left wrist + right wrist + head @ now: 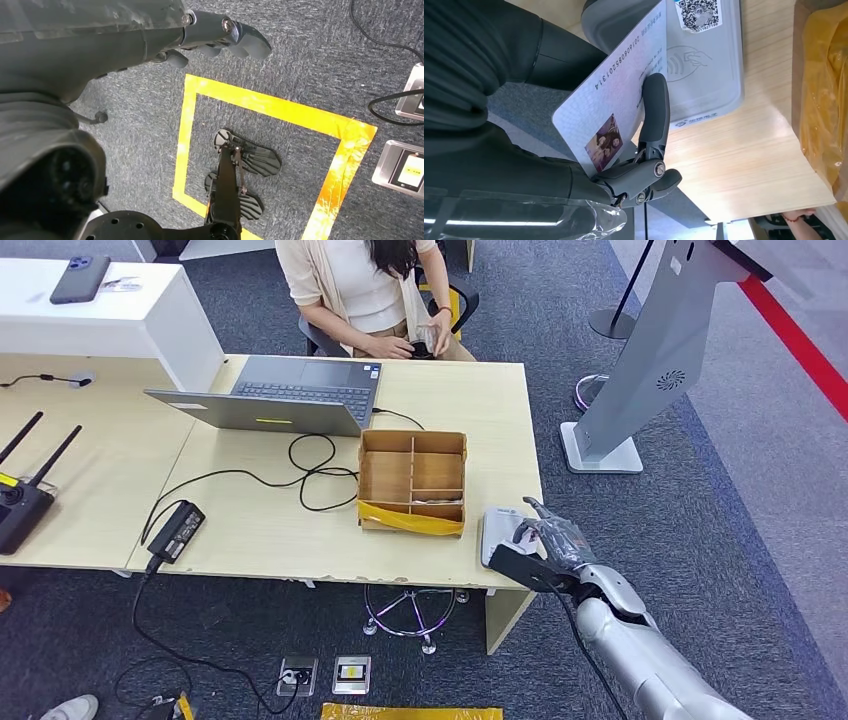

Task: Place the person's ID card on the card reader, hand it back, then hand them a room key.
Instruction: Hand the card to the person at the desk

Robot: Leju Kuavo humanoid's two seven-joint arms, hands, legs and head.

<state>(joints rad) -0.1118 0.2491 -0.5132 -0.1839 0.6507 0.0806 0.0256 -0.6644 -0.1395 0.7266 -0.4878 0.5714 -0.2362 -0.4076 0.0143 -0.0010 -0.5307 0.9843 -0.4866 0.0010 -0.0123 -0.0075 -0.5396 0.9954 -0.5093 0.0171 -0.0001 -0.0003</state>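
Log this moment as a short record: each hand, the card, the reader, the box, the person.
right hand: holds the ID card, at the desk's near right corner
ID card: tilted above the reader, not flat on it
reader: grey, beside the box
left hand: hangs over the carpet, holding nothing
box: open cardboard, with dividers
person: seated at the far side, hands together

The ID card (616, 95) hides part of the card reader (704, 65). Its small print is probably unreadable. The person (370, 290) is cropped at the frame's top.
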